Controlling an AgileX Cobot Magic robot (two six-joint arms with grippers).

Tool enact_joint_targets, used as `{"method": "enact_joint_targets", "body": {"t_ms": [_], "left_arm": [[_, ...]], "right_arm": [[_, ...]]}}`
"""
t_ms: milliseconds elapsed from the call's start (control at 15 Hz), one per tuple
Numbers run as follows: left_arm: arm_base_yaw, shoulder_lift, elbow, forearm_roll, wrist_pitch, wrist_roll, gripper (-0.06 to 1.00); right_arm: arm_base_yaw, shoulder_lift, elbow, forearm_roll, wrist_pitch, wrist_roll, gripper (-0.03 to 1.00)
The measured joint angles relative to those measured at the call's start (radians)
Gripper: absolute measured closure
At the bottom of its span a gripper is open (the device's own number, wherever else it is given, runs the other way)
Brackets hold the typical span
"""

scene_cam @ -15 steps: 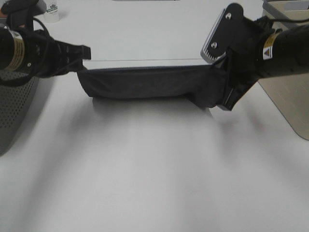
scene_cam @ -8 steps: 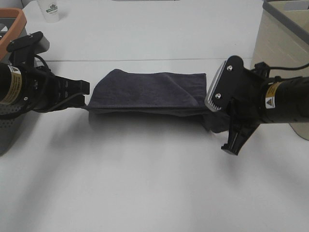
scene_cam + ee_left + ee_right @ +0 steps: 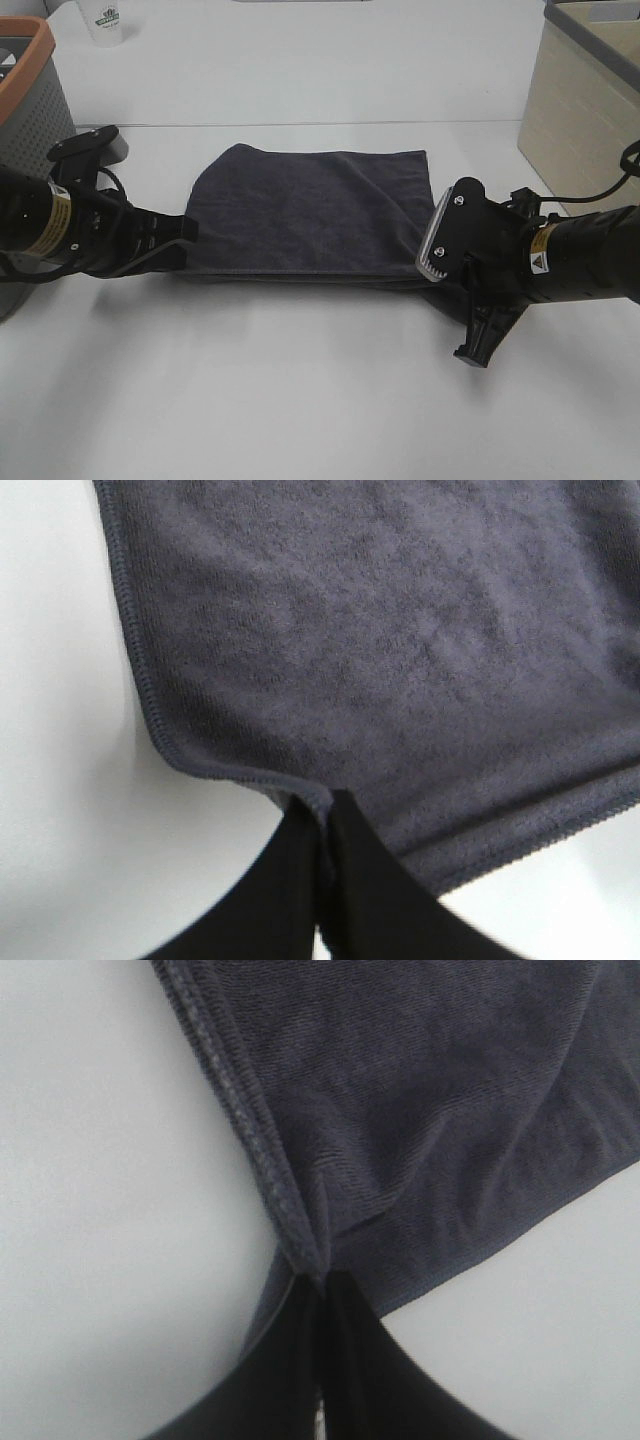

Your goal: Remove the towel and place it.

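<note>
The dark charcoal towel point(image 3: 310, 210) lies spread on the white table, its far part flat and its near edge doubled over. My left gripper point(image 3: 188, 232) is shut on the towel's near left corner point(image 3: 305, 795), low by the table. My right gripper point(image 3: 432, 285) pinches the near right corner point(image 3: 310, 1250), also low, its fingertips hidden behind the arm in the high view. Both wrist views show black fingers pressed together with the stitched hem caught between them.
A perforated grey basket point(image 3: 35, 120) with an orange rim stands at the far left. A beige bin point(image 3: 585, 110) stands at the far right. A small white cup point(image 3: 105, 20) sits at the back left.
Both grippers have come down and toward the near edge, still holding the corners. The towel went from hanging stretched between them to lying spread on the table.
</note>
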Motion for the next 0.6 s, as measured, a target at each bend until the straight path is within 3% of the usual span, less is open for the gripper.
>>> {"method": "enact_joint_targets", "body": {"t_ms": [67,133,200,267,400,600], "left_arm": [[0.001,0.001,0.000,0.006,0.015,0.013,0.88],[0.014,0.003,0.001,0.010,0.045,0.027,0.74],[0.022,0.005,0.001,0.010,0.035,0.046,0.40],[0.022,0.005,0.001,0.011,0.021,0.048,0.26],[0.022,0.005,-0.013,0.012,-0.015,0.048,0.17],[0.022,0.004,-0.049,0.023,-0.045,0.030,0.16]], "right_arm": [[-0.006,0.001,0.002,0.004,0.011,0.003,0.90],[-0.019,0.001,0.008,0.008,0.035,0.007,0.81],[-0.021,0.001,0.009,0.008,0.050,0.007,0.57],[-0.021,0.001,0.009,0.011,0.050,0.007,0.47],[-0.021,-0.009,0.010,0.023,0.052,0.008,0.34],[-0.021,-0.101,0.012,0.023,0.081,0.008,0.29]]}}
